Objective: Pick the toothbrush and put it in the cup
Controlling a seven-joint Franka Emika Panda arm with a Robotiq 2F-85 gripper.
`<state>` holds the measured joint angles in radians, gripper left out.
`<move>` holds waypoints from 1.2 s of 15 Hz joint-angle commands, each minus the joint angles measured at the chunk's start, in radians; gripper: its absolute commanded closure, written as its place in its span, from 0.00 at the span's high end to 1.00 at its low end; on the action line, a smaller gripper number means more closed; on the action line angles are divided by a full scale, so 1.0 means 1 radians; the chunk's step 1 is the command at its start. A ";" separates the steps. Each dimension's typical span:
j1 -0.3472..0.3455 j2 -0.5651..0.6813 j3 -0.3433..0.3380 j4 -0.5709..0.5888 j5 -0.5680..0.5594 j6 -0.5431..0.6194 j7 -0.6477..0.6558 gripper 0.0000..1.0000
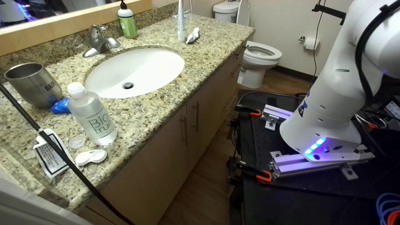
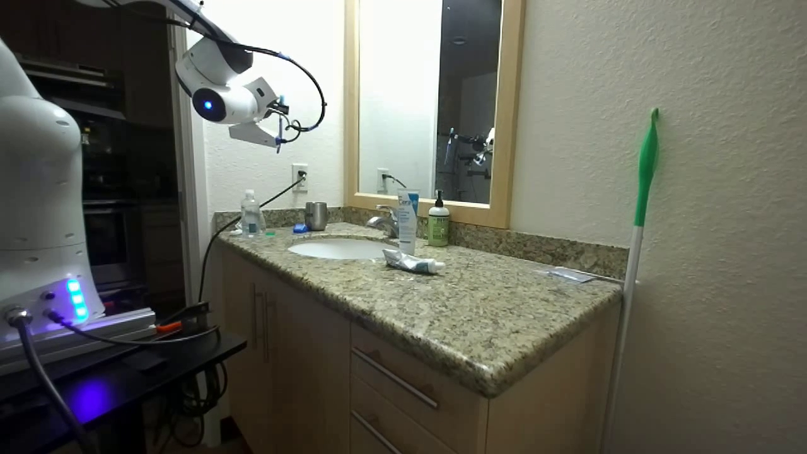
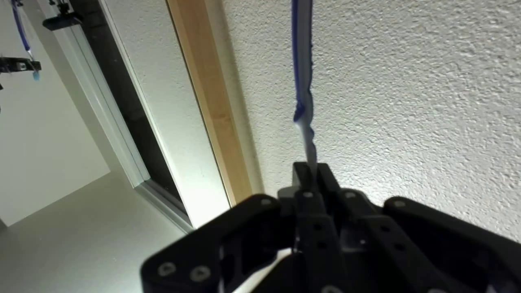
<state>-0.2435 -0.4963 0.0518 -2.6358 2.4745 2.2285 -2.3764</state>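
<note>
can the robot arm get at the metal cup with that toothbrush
Probably yes: the gripper, shut on the toothbrush, hangs higher than the metal cup, whose open mouth faces up with nothing seen over it.

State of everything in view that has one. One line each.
gripper, shut on toothbrush
toothbrush, held in the air
cup, upright, toothbrush not in it
clear bottle, upright, capped
soap bottle, upright
white tube, standing
crumpled tube, lying down
faucet, no water visible
toilet lid, raised
cabinet doors, shut
drawers, shut
base light, lit blue
</note>
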 commanded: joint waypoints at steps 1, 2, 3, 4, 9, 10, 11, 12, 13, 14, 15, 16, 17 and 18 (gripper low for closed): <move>0.003 -0.008 -0.007 0.001 -0.003 0.002 0.004 0.06; -0.015 0.026 -0.005 0.013 0.002 -0.018 -0.057 0.01; -0.025 0.077 -0.002 0.022 0.023 -0.071 -0.136 0.01; -0.025 0.115 -0.003 0.023 0.033 -0.132 -0.211 0.01; -0.313 0.180 0.293 0.078 -0.004 -0.341 -0.235 0.01; -0.390 0.167 0.372 0.087 0.005 -0.365 -0.233 0.01; -0.466 0.144 0.450 0.100 0.019 -0.381 -0.229 0.01; -0.533 0.117 0.526 0.103 0.051 -0.384 -0.228 0.01; -0.412 0.157 0.405 0.091 0.023 -0.365 -0.228 0.06; -0.465 0.148 0.463 0.105 0.032 -0.368 -0.227 0.06; -0.490 0.141 0.492 0.111 0.034 -0.368 -0.226 0.06; -0.498 0.135 0.503 0.112 0.035 -0.368 -0.226 0.06; -0.501 0.134 0.504 0.112 0.035 -0.368 -0.226 0.01; -0.506 0.154 0.511 0.126 0.034 -0.333 -0.224 0.01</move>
<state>-0.7439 -0.3615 0.5556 -2.5241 2.5095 1.8605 -2.6016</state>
